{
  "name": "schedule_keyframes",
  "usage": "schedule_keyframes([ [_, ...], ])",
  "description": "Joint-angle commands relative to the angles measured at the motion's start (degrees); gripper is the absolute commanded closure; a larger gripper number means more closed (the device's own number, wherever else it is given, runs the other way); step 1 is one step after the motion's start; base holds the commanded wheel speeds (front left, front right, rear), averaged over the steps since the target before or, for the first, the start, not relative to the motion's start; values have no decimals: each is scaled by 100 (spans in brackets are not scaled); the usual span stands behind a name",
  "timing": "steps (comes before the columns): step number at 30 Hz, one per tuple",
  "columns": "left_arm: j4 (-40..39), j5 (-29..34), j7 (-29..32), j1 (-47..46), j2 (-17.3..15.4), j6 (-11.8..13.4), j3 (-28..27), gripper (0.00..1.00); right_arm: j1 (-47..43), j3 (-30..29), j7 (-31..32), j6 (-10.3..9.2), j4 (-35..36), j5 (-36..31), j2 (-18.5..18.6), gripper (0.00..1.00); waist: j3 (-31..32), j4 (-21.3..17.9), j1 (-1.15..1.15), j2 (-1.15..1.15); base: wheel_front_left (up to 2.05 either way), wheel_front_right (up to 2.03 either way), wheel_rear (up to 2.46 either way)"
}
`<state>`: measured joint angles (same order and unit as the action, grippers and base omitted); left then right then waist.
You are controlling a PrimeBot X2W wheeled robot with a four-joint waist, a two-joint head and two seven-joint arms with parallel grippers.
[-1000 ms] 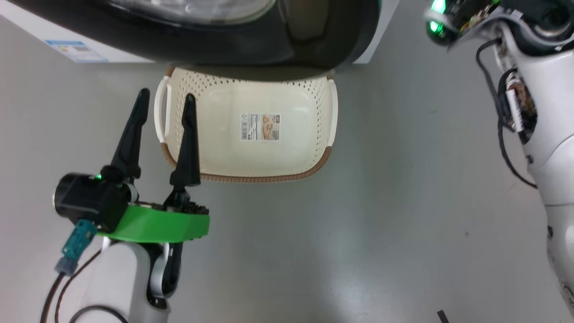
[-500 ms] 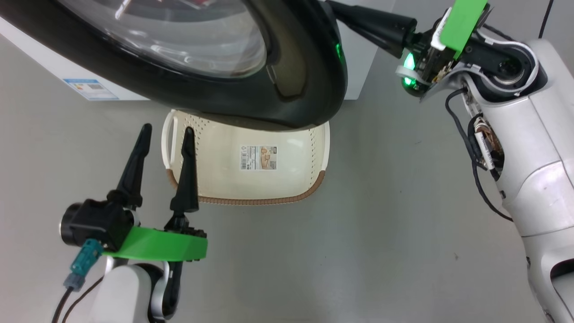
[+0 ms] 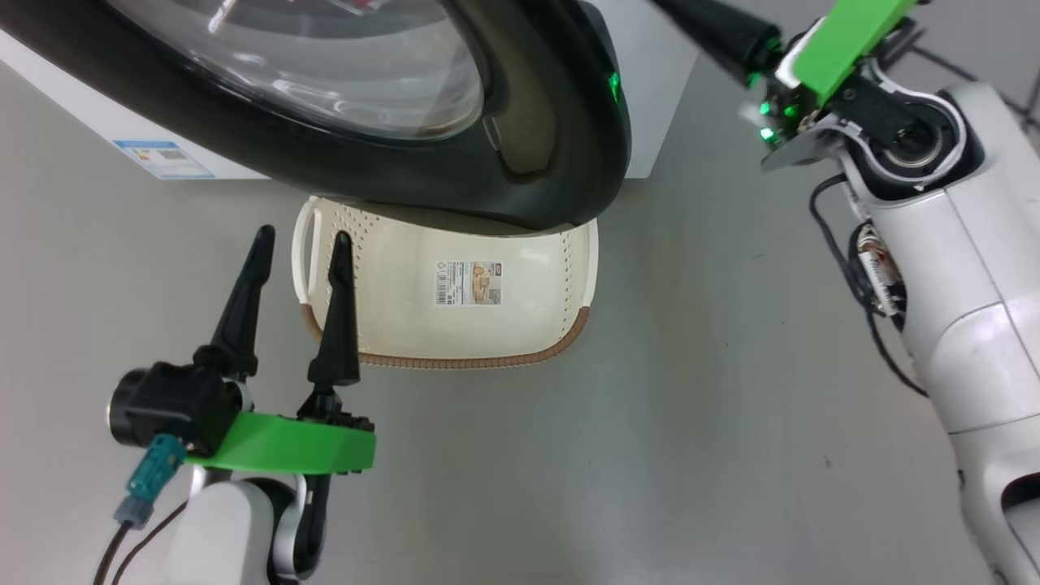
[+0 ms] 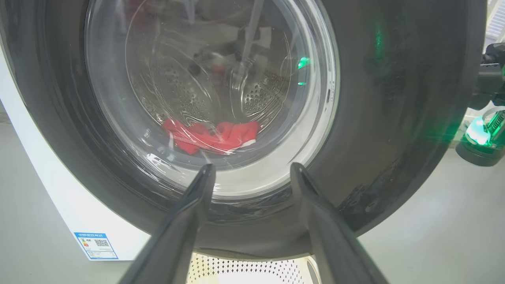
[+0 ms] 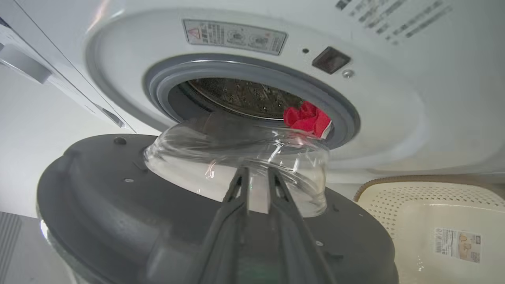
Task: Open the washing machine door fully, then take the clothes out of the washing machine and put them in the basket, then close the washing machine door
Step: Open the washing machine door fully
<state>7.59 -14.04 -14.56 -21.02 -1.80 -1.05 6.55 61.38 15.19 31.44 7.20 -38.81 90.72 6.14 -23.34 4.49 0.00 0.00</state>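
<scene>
The washing machine door [image 3: 528, 122], black-rimmed with a glass bowl, stands part open over the far end of the cream basket [image 3: 455, 361]. The basket holds nothing but its paper label. In the right wrist view the door's grey inner side [image 5: 118, 213] is close below, and red clothes [image 5: 307, 118] lie at the edge of the steel drum [image 5: 244, 94] inside the grey seal. My right gripper [image 5: 257, 171] is shut with nothing in it, pointing over the glass bowl. My left gripper [image 3: 302, 236] is open beside the basket's left handle, facing the door's outer face [image 4: 394, 98].
The white washing machine [image 3: 650, 97] with its blue sticker [image 3: 162, 158] stands at the back. My right forearm [image 3: 959, 268] fills the right side of the head view. Grey floor [image 3: 650, 455] lies open in front of the basket.
The head camera tilted up a second ago, bringing more of the door into view. Since half a second ago my right gripper has drawn up and right, away from the door's edge. The left arm is still.
</scene>
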Motion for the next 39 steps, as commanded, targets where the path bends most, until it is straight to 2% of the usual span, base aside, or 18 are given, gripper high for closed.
schedule_keyframes([
  [1, -126, 8, -44, 27, -108, -19, -198, 0, -70, -40, -286, 29, 164, -231, 13, 0, -21, -17, 0, 0, 0, 0, 0],
  [10, -121, -46, -44, 49, -108, -15, -277, 0, -544, 95, -1685, 29, 431, -1119, 383, 0, 4, -165, 0, 0, 0, 0, 0],
  [17, -115, -31, -44, 28, -108, -24, -356, 0, -933, 739, -3047, 29, 567, -2421, 743, 0, -13, -282, 0, 0, 0, 0, 0],
  [22, -112, -11, -44, 27, -108, -34, -372, 0, -1132, 1163, -4036, 29, 303, -3487, 913, 0, 12, -319, 0, 0, 0, 0, 0],
  [23, -112, -11, -44, 27, -108, -34, -372, 0, -1132, 1163, -4036, 29, 303, -3487, 913, 0, 12, -319, 0, 0, 0, 0, 0],
  [26, -112, -11, -44, 32, -108, -40, -375, 0, -1191, 1232, -4450, 29, 70, -4136, 930, 0, 31, -324, 0, 0, 0, 0, 0],
  [28, -130, -11, -44, 49, -108, -17, -361, 0, -1224, 1155, -4580, 29, -20, -4605, 910, 0, 34, -327, 0, 0, 0, 0, 0],
  [31, -167, -9, -44, 61, -108, 13, -345, 0, -1340, 708, -4636, 29, 59, -5291, 788, 0, 21, -329, 0, 0, 0, 0, 0],
  [35, -214, 3, -44, 33, -108, 6, -343, 0, -1810, -119, -4641, 29, 730, -6428, 476, 0, -3, -308, 0, 0, 0, 0, 0],
  [39, -289, 1, -44, 1, -108, -37, -371, 0, -2357, -638, -4642, 29, 1388, -7248, 123, 0, -18, -279, 0, 0, 0, 0, 0],
])
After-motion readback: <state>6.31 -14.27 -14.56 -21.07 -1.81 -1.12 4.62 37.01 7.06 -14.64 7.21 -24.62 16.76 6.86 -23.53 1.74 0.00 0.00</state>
